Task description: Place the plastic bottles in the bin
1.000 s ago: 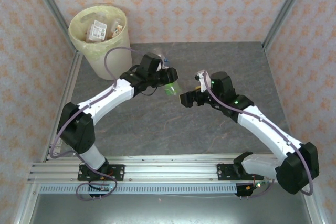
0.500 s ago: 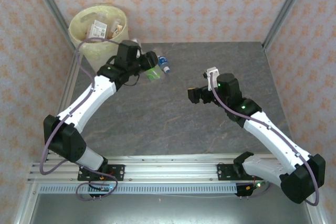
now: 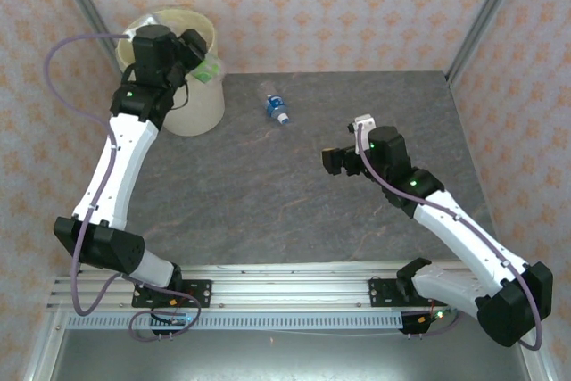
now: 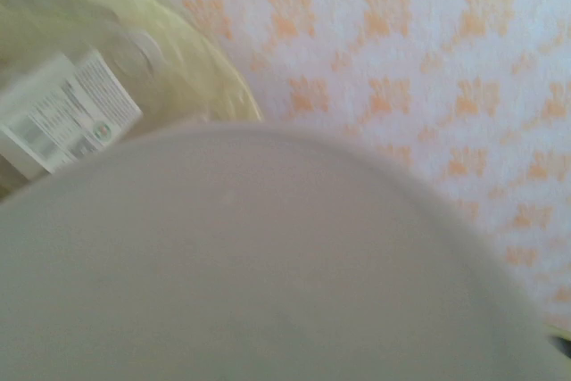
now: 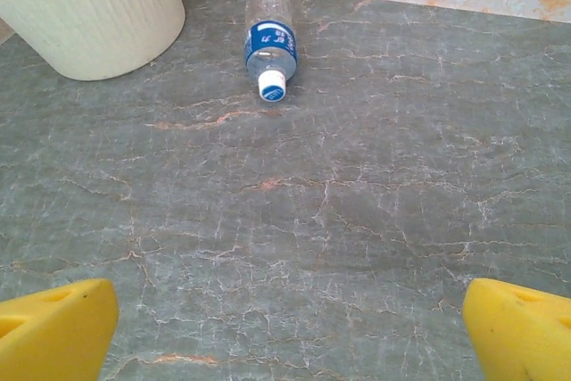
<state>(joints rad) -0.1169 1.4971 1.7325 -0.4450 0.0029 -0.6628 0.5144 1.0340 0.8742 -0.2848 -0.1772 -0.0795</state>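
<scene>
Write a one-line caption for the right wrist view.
Open right gripper faces a blue-labelled bottle lying near the cream bin.

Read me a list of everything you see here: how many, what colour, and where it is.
bin: one, cream-white with a pale yellow liner, far left corner of the table
blue-label bottle: one, clear with a white cap, lying on its side on the table, right of the bin
green-label bottle: one, clear with a green label, at the bin's rim
white-label bottle: one, clear, inside the bin
table: one, grey marbled
walls: pale with an orange pattern, around the table
rail: one, silver, near edge
left gripper: one, black, over the bin, shut on the green-label bottle
right gripper: one, black with yellow fingers, open and empty, over the table's right half
</scene>
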